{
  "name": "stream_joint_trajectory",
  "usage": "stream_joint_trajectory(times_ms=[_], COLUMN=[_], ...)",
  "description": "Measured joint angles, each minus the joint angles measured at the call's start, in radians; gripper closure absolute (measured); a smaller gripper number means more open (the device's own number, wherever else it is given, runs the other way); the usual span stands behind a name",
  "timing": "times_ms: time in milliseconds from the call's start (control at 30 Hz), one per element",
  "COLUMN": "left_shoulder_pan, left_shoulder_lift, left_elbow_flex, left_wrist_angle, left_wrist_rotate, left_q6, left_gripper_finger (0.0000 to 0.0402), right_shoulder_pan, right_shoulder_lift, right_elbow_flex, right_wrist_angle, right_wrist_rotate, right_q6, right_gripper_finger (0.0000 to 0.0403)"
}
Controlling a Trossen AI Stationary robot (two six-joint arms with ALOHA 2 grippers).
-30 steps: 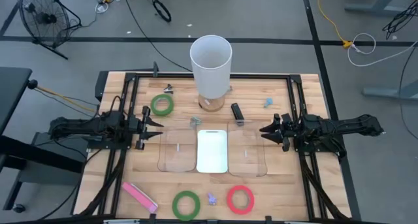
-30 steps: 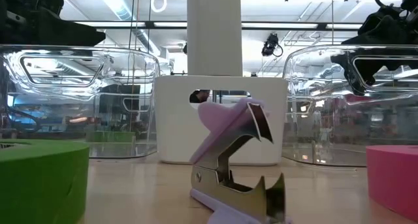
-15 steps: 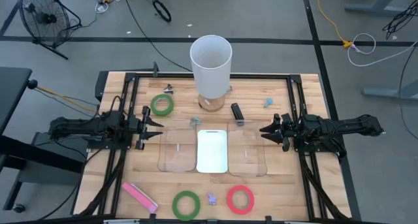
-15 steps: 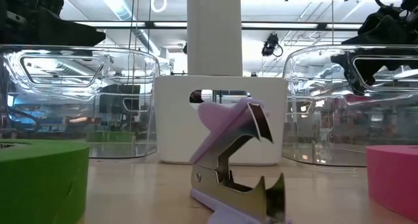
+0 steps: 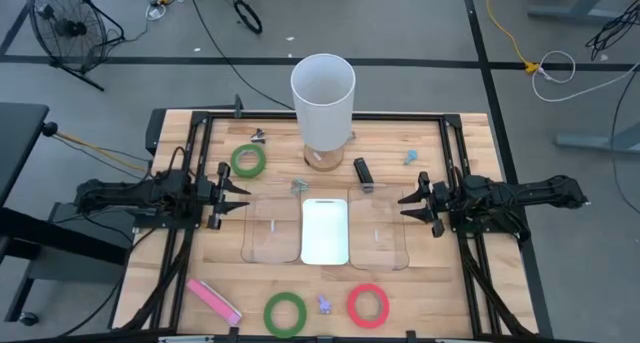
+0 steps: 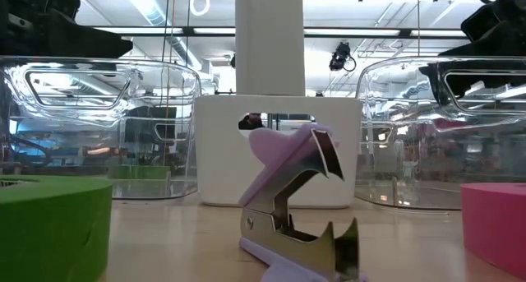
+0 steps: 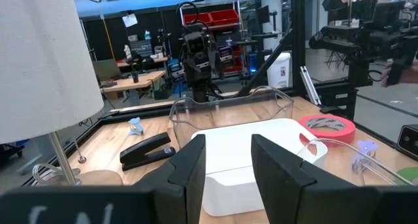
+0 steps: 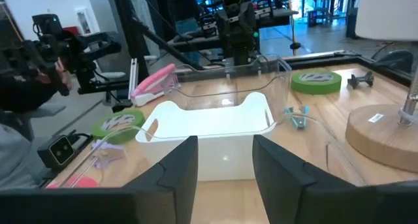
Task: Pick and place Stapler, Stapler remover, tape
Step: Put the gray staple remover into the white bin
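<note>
Right, a wooden counter (image 5: 440,283) sits on a grey floor, with a fan (image 5: 62,25) and loose cables off its far edge. At its middle a white tray (image 5: 324,231) lies between two clear bins, the left bin (image 5: 271,233) and the right bin (image 5: 380,233). A tall white cylinder (image 5: 322,101) stands on a round wooden base behind them.

One green tape ring (image 5: 248,161) lies far-left, the second green ring (image 5: 285,313) and the red ring (image 5: 368,305) at the near edge, with a purple staple remover (image 5: 324,305) between those two. A pink stapler (image 5: 213,300) lies near-left, a black stapler (image 5: 362,171) just beside the cylinder's base.

The left claw (image 5: 238,196) hangs at the left bin's outer side, fingers apart and holding nothing. The right claw (image 5: 410,205) hangs at the right bin's outer side, fingers also apart and empty.

From counter height the staple remover fills the foreground, and the rings are cut off at both edges. Small bits by the far rail are too tiny to name.
</note>
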Motion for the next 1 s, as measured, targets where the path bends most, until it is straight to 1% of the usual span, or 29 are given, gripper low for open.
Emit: stream_joint_trajectory(times_ms=[133, 267, 367, 433, 500, 567, 633, 1000], left_shoulder_pan=[0.000, 0.000, 0.000, 0.001, 0.001, 0.001, 0.001, 0.001], left_shoulder_lift=[0.000, 0.000, 0.000, 0.000, 0.000, 0.000, 0.000, 0.000], left_elbow_flex=[0.000, 0.000, 0.000, 0.000, 0.000, 0.000, 0.000, 0.000], left_wrist_angle=[0.000, 0.000, 0.000, 0.005, 0.014, 0.027, 0.037, 0.037], left_wrist_rotate=[0.000, 0.000, 0.000, 0.000, 0.000, 0.000, 0.000, -0.011], left_q6=[0.000, 0.000, 0.000, 0.000, 0.000, 0.000, 0.000, 0.000], left_gripper_finger=[0.0273, 0.0273, 0.0273, 0.0273, 0.0273, 0.0273, 0.0273, 0.0273], right_shoulder_pan=[-0.001, -0.001, -0.001, -0.001, -0.001, -0.001, -0.001, -0.001], right_shoulder_lift=[-0.001, 0.000, 0.000, -0.001, -0.001, -0.001, -0.001, -0.001], right_elbow_flex=[0.000, 0.000, 0.000, 0.000, 0.000, 0.000, 0.000, 0.000], right_wrist_angle=[0.022, 0.075, 0.166, 0.219, 0.255, 0.281, 0.297, 0.357], right_wrist_rotate=[0.000, 0.001, 0.068, 0.114, 0.141, 0.139, 0.140, 0.140], right_q6=[-0.042, -0.043, -0.113, -0.127, -0.090, -0.008, 0.035, 0.047], right_gripper_finger=[0.0257, 0.0257, 0.0257, 0.0257, 0.0257, 0.0257, 0.0257, 0.0257])
